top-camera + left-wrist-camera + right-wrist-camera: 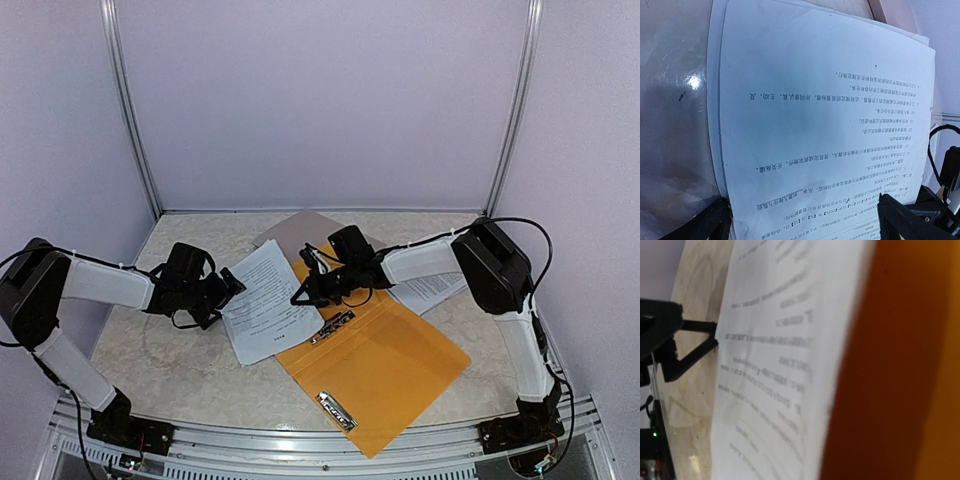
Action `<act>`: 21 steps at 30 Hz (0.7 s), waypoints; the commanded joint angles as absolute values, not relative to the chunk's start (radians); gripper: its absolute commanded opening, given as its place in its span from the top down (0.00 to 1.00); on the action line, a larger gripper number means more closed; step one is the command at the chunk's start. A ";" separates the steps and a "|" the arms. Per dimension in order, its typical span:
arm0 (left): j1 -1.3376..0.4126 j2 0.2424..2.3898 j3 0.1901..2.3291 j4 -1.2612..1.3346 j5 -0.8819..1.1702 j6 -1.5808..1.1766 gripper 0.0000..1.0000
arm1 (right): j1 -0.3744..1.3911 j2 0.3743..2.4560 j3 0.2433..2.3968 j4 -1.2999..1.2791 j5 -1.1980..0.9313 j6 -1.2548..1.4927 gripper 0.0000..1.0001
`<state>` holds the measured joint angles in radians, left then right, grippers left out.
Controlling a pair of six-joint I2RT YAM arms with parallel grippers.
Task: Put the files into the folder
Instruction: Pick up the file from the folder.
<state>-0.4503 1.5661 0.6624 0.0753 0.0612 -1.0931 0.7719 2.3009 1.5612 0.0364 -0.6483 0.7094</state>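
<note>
Files: light, limp, slippery

They lie flat on the table, their right edge overlapping the open orange folder. Expect thin, floppy sheets that slide or buckle, so take them by an edge. Your left gripper stands wide apart, straddling the left edge. Your right gripper is closed at the right edge; whether it pinches paper cannot be told. The print is numbered Chinese text, too small to read, and no brand shows.

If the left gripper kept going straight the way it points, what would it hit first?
Probably the files: the open left gripper points at their edge, and they fill its wrist view. Depth is unclear.
</note>
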 commanded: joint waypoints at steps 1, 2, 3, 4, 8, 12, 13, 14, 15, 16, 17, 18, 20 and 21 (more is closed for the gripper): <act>-0.455 1.623 0.607 -0.102 0.074 -1.096 0.01 | 0.775 2.308 1.553 0.072 -0.655 0.718 1.00; -0.452 1.619 0.608 -0.106 0.075 -1.093 0.01 | 0.774 2.302 1.551 0.078 -0.655 0.719 1.00; -0.449 1.611 0.608 -0.109 0.076 -1.090 0.01 | 0.773 2.293 1.544 0.091 -0.655 0.720 1.00; -0.445 1.606 0.607 -0.112 0.079 -1.086 0.01 | 0.772 2.284 1.538 0.105 -0.655 0.722 1.00; -0.421 1.543 0.604 -0.138 0.093 -1.061 0.01 | 0.766 2.234 1.506 0.161 -0.646 0.730 1.00; -0.395 1.443 0.594 -0.176 0.099 -1.020 0.01 | 0.753 2.165 1.463 0.198 -0.627 0.725 1.00; -0.386 1.421 0.588 -0.181 0.106 -1.016 0.01 | 0.749 2.155 1.455 0.200 -0.623 0.722 1.00; -0.374 1.392 0.582 -0.184 0.116 -1.007 0.01 | 0.745 2.135 1.447 0.206 -0.620 0.719 1.00; -0.359 1.357 0.575 -0.180 0.133 -0.996 0.01 | 0.742 2.121 1.433 0.218 -0.621 0.720 1.00; -0.346 1.338 0.567 -0.173 0.149 -0.989 0.01 | 0.738 2.106 1.417 0.236 -0.621 0.726 1.00; -0.332 1.313 0.561 -0.167 0.166 -0.982 0.01 | 0.734 2.092 1.400 0.259 -0.621 0.738 1.00; -0.318 1.299 0.555 -0.155 0.185 -0.978 0.01 | 0.730 2.077 1.378 0.286 -0.622 0.757 1.00; -0.297 1.272 0.551 -0.133 0.219 -0.969 0.01 | 0.724 2.053 1.335 0.347 -0.628 0.802 1.00; -0.290 1.267 0.550 -0.113 0.239 -0.966 0.01 | 0.723 2.043 1.318 0.376 -0.630 0.823 1.00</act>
